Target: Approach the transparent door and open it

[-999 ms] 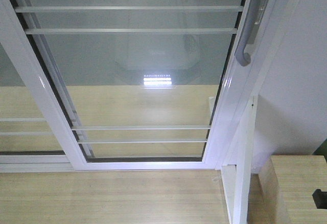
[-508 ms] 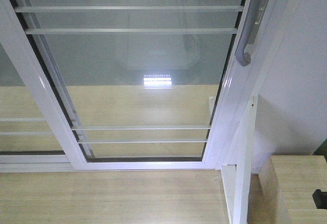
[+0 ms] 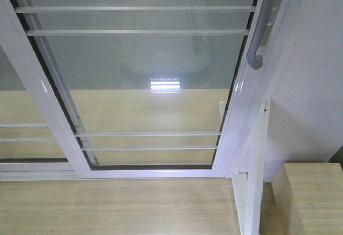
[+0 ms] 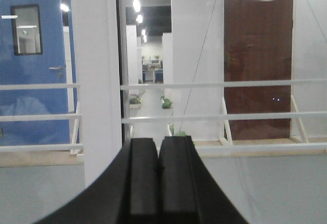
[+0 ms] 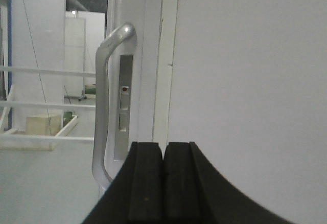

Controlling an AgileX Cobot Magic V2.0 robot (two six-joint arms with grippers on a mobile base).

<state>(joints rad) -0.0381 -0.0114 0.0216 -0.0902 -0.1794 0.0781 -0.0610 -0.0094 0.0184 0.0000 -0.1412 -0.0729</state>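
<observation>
2 jaw pairs closed empty, left gripper (image 4: pixel 158 147) and right gripper (image 5: pixel 164 150); we note a dark part gone lower right, transparent door (image 3: pixel 155 74) unopened.

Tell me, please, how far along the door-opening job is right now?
Approach looks done: the transparent door fills the front view. In hand: the right hand, shut, faces the grey handle without touching it. Remaining: grip the handle and slide the door, which appears closed.
</observation>
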